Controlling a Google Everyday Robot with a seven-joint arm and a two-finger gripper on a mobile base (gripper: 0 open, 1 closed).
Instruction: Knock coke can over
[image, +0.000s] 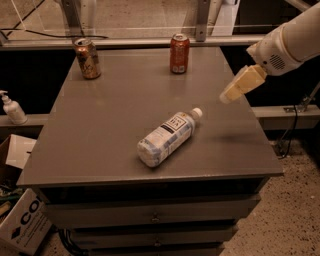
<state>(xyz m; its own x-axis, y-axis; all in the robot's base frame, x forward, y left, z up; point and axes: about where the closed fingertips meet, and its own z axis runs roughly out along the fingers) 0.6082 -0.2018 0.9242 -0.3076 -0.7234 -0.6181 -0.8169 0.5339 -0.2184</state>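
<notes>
The coke can (179, 53), red with a silver top, stands upright near the far edge of the grey table (110, 115), a little right of centre. My gripper (241, 84), cream-coloured on a white arm, hovers above the table's right side, to the right of the can and nearer the camera, well apart from it. It holds nothing that I can see.
A brown-gold can (88, 58) stands upright at the far left corner. A clear plastic bottle (167, 138) with a white cap lies on its side in the middle. Drawers sit under the tabletop. A cardboard box (20, 225) and a soap dispenser (11, 108) are at the left.
</notes>
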